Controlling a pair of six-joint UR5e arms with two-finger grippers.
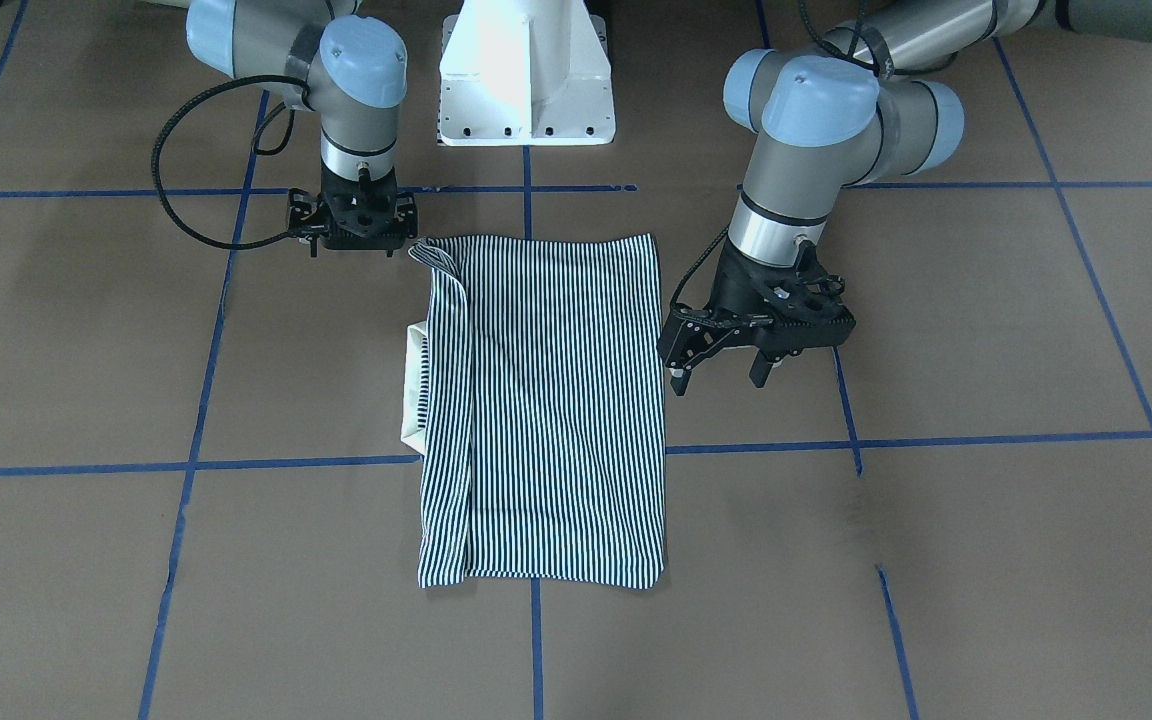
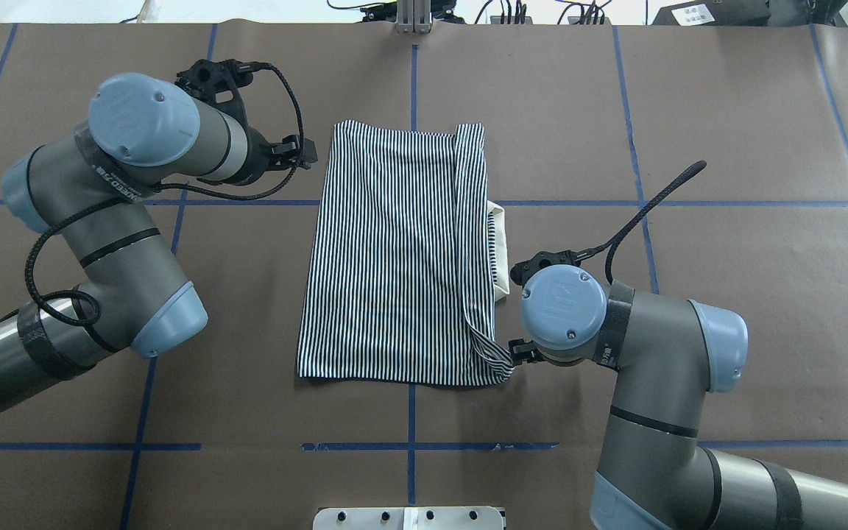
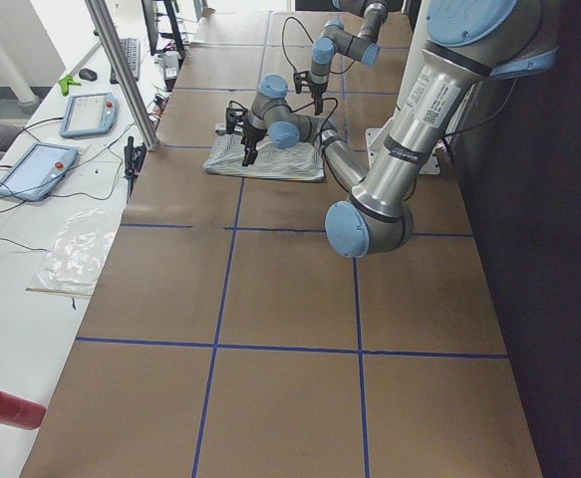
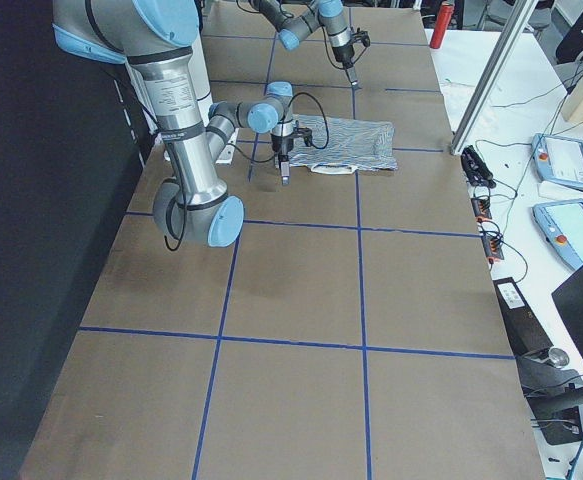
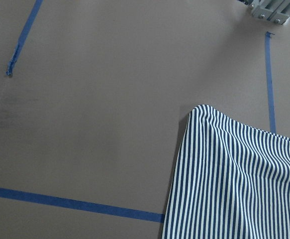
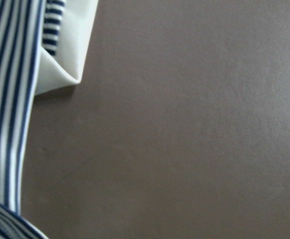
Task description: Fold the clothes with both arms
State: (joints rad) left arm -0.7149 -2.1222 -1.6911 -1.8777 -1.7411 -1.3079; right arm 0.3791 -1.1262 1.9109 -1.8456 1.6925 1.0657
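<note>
The striped polo shirt (image 1: pixel 546 400) lies folded into a flat rectangle at the table's middle (image 2: pixel 394 258). Its cream collar (image 2: pixel 499 250) sticks out of the edge on my right side (image 1: pixel 414 385). My left gripper (image 1: pixel 721 378) is open and empty, well above the table beside the shirt's left edge, near the far corner (image 2: pixel 305 153). My right gripper (image 1: pixel 361 222) points straight down at the shirt's near right corner (image 2: pixel 518 353). Its fingers are open and hold no cloth. The right wrist view shows a striped edge (image 6: pixel 5 99) and the collar (image 6: pixel 67 50).
The white pedestal base (image 1: pixel 526 80) stands at the robot's edge of the table. Blue tape lines (image 2: pixel 413 419) cross the brown table cover. A side bench with tablets (image 3: pixel 36 169) and a metal post (image 3: pixel 121 70) runs along the far edge.
</note>
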